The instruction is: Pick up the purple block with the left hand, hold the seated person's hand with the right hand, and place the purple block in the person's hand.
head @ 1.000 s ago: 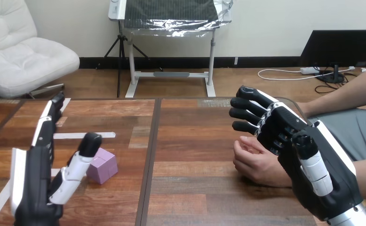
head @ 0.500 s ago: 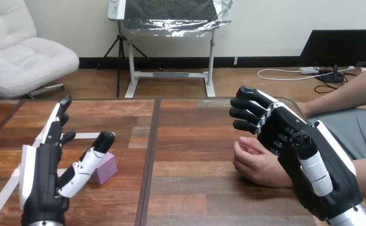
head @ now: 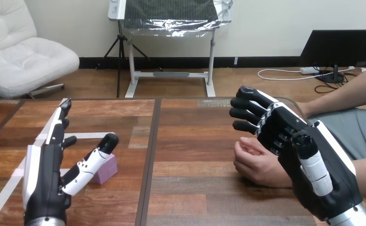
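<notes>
One purple cube (head: 107, 170), wood tbl (head: 195, 188)

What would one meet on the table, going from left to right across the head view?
left hand → purple block → seam between the table boards → person's hand → right hand

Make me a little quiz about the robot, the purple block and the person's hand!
1. True or false: the purple block sits on the table, not in the left hand.
2. What is right next to the right hand? A a cup, B the person's hand, C the purple block.
3. Fill the blank: the left hand's fingers are ____ (straight or curled).
Key: 1 true; 2 B; 3 straight.
</notes>
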### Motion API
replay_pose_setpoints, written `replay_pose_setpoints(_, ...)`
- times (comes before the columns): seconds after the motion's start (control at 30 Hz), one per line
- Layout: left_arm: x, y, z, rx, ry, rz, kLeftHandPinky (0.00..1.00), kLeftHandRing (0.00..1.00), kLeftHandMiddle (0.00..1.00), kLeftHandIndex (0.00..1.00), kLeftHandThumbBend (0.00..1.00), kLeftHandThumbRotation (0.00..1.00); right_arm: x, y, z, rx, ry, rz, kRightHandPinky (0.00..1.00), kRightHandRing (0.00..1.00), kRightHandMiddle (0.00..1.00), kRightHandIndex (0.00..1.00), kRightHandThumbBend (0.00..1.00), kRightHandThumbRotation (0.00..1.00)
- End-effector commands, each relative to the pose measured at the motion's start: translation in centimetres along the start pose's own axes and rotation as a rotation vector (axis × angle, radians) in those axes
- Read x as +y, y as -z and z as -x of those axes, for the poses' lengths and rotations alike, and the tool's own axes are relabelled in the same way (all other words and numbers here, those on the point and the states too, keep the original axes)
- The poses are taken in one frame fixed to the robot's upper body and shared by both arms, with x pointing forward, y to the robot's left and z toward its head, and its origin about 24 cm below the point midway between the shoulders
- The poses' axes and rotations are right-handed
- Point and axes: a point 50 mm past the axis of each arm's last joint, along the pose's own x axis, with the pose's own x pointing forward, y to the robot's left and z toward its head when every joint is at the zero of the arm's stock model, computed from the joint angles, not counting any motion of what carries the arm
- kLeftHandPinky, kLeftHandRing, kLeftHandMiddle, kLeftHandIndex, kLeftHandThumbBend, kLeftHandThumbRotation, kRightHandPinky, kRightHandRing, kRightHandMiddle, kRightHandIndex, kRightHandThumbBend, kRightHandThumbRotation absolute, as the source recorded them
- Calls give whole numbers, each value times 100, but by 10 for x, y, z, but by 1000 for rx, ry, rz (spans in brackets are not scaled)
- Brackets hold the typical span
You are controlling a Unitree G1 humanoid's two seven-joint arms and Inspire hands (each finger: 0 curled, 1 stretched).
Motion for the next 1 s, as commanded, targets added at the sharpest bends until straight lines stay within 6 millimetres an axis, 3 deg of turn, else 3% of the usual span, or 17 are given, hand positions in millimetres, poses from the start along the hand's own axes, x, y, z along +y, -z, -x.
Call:
replay_pose_setpoints(0.0, 0, -7, -19, -45, 11, -42, 83, 94, 96, 95, 89, 61, -3, -16, -14, -93, -12, 43, 85, 87, 87, 87, 90, 87)
replay_pose_setpoints(0.5, -5, 5, -33, 8, 25, -62, 80, 91, 94, 96, 96, 49, -4, -16, -14, -93, -8, 53, 84, 86, 87, 87, 90, 87)
replay_pose_setpoints(0.97, -9, 12, -41, 53, 29, -110, 81, 94, 97, 97, 96, 46, -5, -16, -14, -97, -3, 63, 83, 86, 86, 86, 90, 87)
